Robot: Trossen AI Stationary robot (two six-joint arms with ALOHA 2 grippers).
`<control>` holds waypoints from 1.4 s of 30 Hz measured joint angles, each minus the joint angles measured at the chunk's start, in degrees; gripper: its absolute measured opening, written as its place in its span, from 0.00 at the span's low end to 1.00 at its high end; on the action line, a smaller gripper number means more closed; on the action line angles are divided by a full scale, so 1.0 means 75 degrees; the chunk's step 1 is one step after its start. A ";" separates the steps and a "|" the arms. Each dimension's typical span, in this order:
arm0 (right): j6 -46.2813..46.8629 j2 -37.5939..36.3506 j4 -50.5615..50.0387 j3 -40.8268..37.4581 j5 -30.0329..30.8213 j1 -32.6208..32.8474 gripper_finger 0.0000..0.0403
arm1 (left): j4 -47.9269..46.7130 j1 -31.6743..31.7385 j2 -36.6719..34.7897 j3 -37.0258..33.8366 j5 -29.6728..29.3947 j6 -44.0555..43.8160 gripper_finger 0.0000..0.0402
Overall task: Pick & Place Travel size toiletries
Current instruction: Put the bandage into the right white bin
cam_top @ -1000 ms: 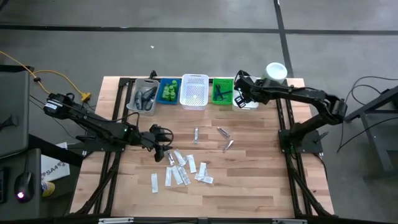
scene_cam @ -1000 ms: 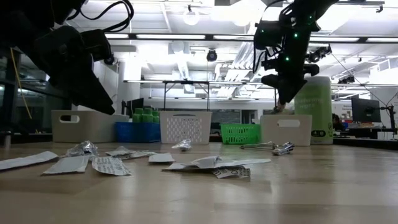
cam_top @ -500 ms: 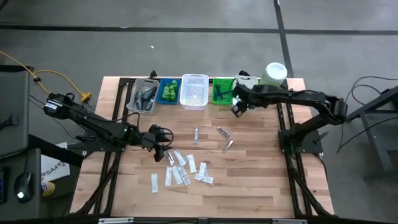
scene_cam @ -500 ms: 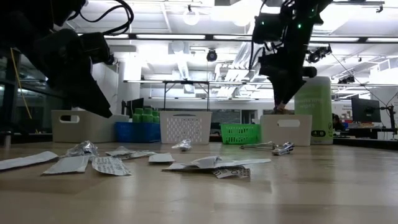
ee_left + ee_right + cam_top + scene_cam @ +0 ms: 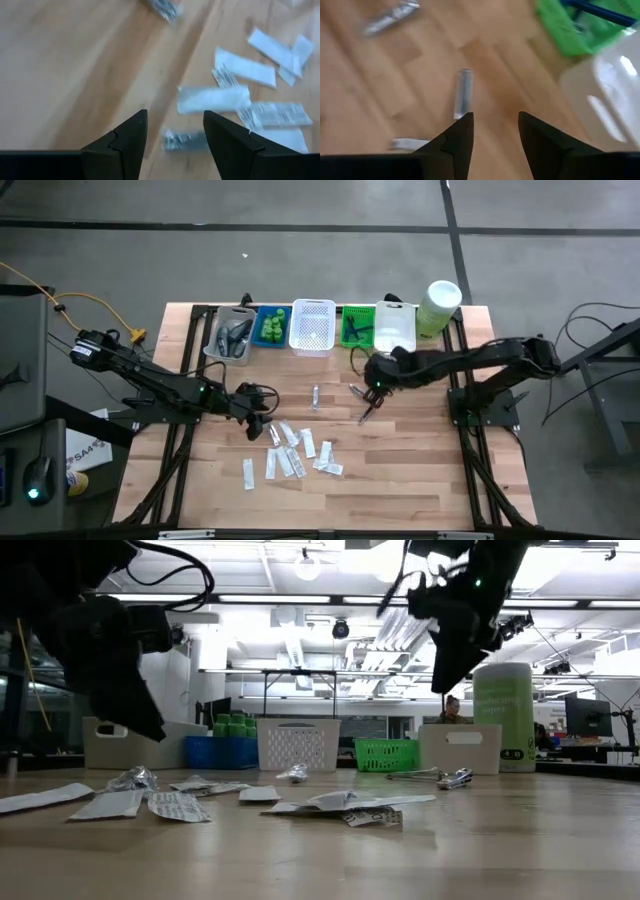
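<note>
A: Right gripper [image 5: 374, 383]?
B: Fingers apart, empty, over silvery tubes [image 5: 361, 402] at table centre.
A: Left gripper [image 5: 262, 423]?
B: Apart too, nine o'clock of white sachets [image 5: 300, 452].

baskets [image 5: 312, 326]: row at table's far edge | canister [image 5: 437, 307]: beside white basket

Both arms reach inward, left gripper [image 5: 262, 423] and right gripper [image 5: 372, 383] each parted and empty.
</note>
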 joint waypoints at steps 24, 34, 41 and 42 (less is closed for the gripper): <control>-0.0080 0.0003 0.0639 -0.0003 0.0460 0.1446 0.37 | -0.3004 -0.3744 0.0055 0.1560 -0.0359 -0.1911 0.49; -0.0207 0.0003 0.0636 -0.0003 0.0605 0.1481 0.37 | -0.2604 -0.4934 0.1521 0.1601 -0.0589 -0.2914 0.49; -0.0207 0.0006 0.0637 -0.0003 0.0605 0.1481 0.37 | -0.2650 -0.4967 0.2633 0.2412 -0.0614 -0.2840 0.49; -0.0208 0.0006 0.0638 -0.0003 0.0604 0.1481 0.37 | -0.2722 -0.4967 0.2842 0.2560 -0.0614 -0.2775 0.49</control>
